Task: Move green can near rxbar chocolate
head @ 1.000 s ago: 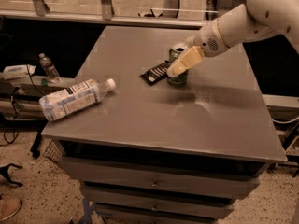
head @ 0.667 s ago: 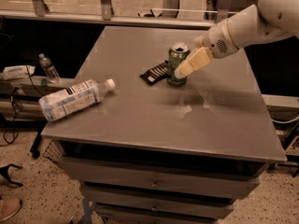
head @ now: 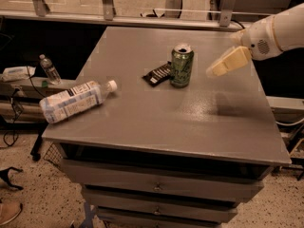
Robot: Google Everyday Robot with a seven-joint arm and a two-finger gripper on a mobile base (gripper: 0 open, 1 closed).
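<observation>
The green can [head: 181, 65] stands upright on the grey table [head: 156, 122], silver top up, near the middle back. The rxbar chocolate [head: 157, 73], a flat black wrapper, lies right beside the can's left side, touching or nearly touching it. My gripper [head: 222, 65] hangs in the air to the right of the can, about a can's width away and at can height, and holds nothing. The white arm behind it [head: 275, 32] reaches in from the right edge of the view.
A large white-labelled plastic bottle [head: 73, 101] lies on its side near the table's left front corner. Drawers [head: 156, 186] sit below the table's front edge. A small bottle [head: 49, 69] and cables stand on a low shelf to the left.
My gripper was at the can's right side, has come off it and moved right and slightly up. The can stays upright beside the wrapper.
</observation>
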